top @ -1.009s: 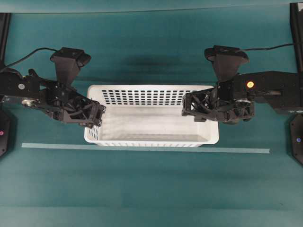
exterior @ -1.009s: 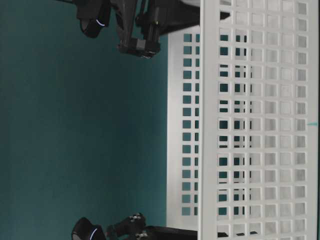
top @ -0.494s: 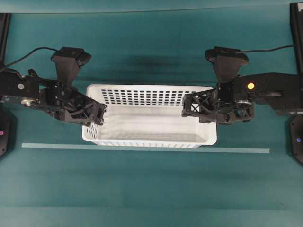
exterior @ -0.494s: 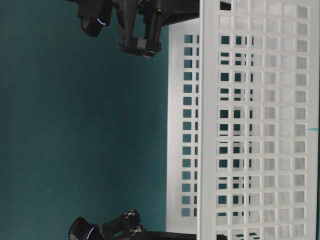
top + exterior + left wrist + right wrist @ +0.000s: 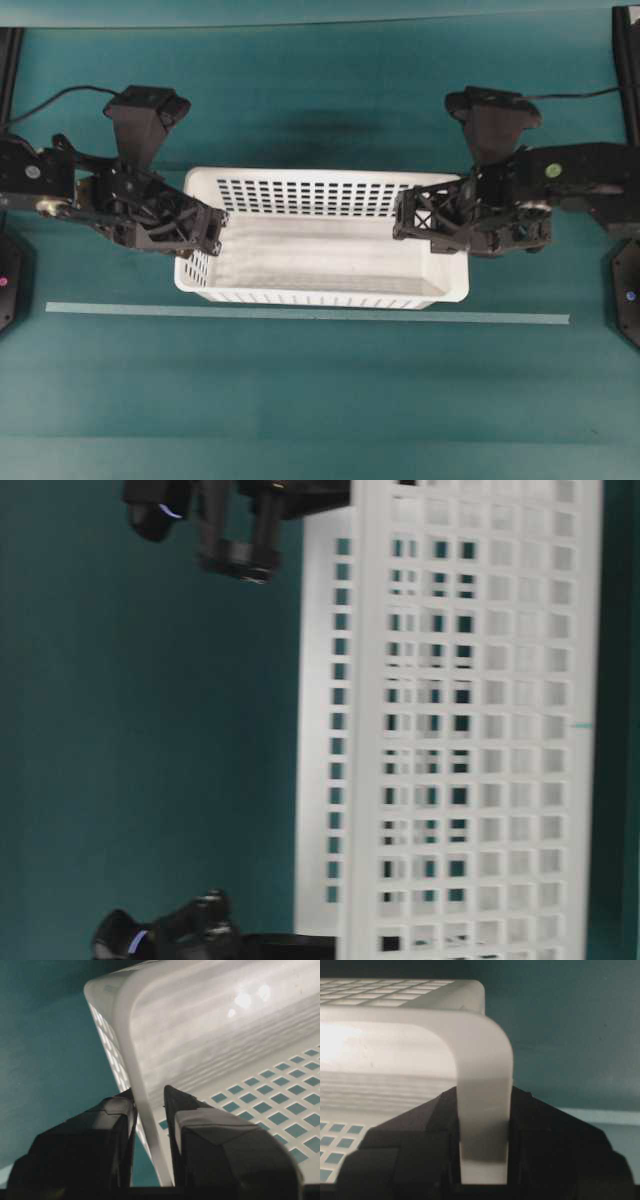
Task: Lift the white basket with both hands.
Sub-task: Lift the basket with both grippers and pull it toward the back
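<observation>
Both of my hands are gripping the white basket [image 5: 320,250], one at each short end. My left hand [image 5: 205,232] is pinching the rim of the end wall at the left of the overhead view; in the left wrist view its fingers [image 5: 195,1125] are pressing from both sides of the thin rim, one inside the basket, one outside. My right hand [image 5: 412,220] is pinching the rim of the opposite end wall; in the right wrist view the rolled rim [image 5: 485,1085] is sitting squarely in the gap between the two dark fingers [image 5: 545,1130], which are closing against it.

The basket is lying lengthwise between the two hands over the green counter [image 5: 320,400], just behind the pale tape line [image 5: 300,314]. Its slotted far wall and smooth bottom are showing from overhead. In the table-level view the perforated long wall [image 5: 470,730] is filling much of the right half of the frame, slightly blurred. I cannot tell for certain from these views whether the bottom is touching the counter.
</observation>
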Controlling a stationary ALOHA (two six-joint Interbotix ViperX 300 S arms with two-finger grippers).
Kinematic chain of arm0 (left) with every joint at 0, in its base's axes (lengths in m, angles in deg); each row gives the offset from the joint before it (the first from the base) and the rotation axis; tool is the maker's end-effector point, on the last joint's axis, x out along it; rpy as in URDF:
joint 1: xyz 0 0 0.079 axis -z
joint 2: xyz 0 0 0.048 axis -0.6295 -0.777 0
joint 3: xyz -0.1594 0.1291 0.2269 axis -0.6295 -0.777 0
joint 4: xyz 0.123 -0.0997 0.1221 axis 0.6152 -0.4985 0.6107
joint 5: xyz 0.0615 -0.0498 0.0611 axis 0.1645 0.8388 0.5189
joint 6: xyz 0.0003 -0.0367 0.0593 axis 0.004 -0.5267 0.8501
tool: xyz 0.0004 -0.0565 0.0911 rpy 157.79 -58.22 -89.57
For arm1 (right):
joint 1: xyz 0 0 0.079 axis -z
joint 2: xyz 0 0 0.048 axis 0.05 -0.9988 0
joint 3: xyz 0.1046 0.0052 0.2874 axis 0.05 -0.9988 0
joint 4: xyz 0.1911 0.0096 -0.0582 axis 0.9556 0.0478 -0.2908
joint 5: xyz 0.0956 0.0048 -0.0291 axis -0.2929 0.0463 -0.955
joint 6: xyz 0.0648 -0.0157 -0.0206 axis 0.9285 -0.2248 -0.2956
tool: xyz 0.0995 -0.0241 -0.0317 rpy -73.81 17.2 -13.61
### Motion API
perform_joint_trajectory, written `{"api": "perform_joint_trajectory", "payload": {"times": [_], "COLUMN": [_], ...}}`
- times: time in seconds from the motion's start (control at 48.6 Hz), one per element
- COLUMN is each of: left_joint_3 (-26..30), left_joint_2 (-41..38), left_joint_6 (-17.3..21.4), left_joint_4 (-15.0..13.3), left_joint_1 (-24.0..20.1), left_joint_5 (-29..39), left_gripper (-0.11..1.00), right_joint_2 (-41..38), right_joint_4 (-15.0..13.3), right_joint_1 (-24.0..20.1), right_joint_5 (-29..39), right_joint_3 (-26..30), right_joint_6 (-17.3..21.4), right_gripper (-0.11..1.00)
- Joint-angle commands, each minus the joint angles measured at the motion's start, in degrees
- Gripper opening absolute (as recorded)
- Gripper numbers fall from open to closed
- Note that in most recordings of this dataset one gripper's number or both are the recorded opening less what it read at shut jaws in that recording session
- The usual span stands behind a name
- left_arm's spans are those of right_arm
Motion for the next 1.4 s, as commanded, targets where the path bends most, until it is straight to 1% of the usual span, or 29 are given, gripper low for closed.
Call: {"api": "perform_joint_trajectory", "payload": {"times": [0.0,0.144,0.288,0.412,0.597,0.844,1.029,1.153,1.379], "left_joint_3": [3.3,7.5,10.5,12.7,15.9,21.4,26.8,30.3,36.4], "left_joint_2": [1.2,3.4,5.5,7.4,8.7,8.8,8.6,8.3,7.3], "left_joint_6": [0.4,0.8,0.5,0.4,0.4,0.4,0.5,0.7,0.8], "left_joint_4": [0.3,0.3,0.3,0.3,0.3,0.3,0.3,0.3,0.3], "left_joint_1": [-0.1,-0.2,-0.1,-0.1,-0.1,0.4,0.5,0.5,0.5], "left_joint_5": [2.5,9.8,14.1,16.3,19.8,21.8,26.6,30.5,34.0], "left_gripper": [0.17,0.17,0.17,0.17,0.17,0.17,0.17,0.17,0.17], "right_joint_2": [0.7,2.5,3.3,3.6,3.8,3.4,2.8,2.7,2.7], "right_joint_4": [0.1,0.1,1.1,1.5,1.1,1.1,0.9,0.9,0.9], "right_joint_1": [0.2,0.4,0.4,0.4,0.4,0.5,0.4,0.4,0.2], "right_joint_5": [1.8,5.7,10.8,14.7,20.1,26.5,32.6,35.2,38.3], "right_joint_3": [2.3,5.4,8.1,11.2,17.1,25.1,30.7,33.0,38.6], "right_joint_6": [-0.5,-0.6,-0.7,-0.8,-1.1,-4.2,-4.8,-5.6,-6.4], "right_gripper": [0.18,0.18,0.18,0.18,0.18,0.18,0.18,0.18,0.18]}}
